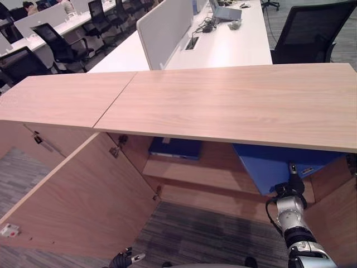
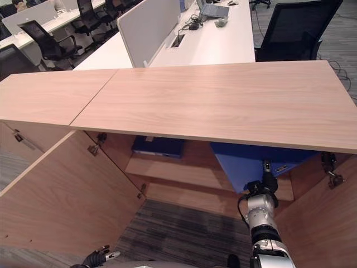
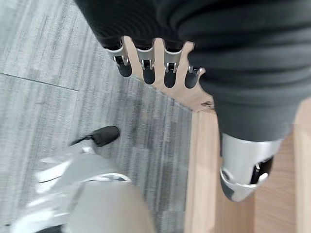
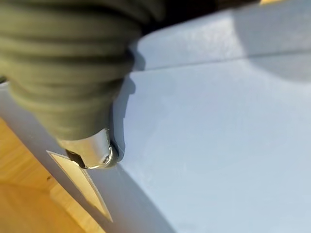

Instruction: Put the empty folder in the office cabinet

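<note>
Evidently the right hand [image 1: 294,187] is feeding the blue folder [image 1: 273,164] tilted under the cabinet [image 1: 223,103] top at its right end, so it clears onto the shelf [image 1: 195,174]; its thumb presses the cover, though its grip cannot be told. Low by the open door [image 1: 78,201], the left hand [image 3: 155,68] hangs idle, fingers [image 3: 146,73] relaxed and empty. Another blue folder [image 1: 175,148] lies deeper inside.

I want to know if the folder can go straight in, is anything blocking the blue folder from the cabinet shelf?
Nothing visible blocks it. The blue folder, at the right hand, is already under the cabinet top with the door open. A second folder lies further left on the shelf.
</note>
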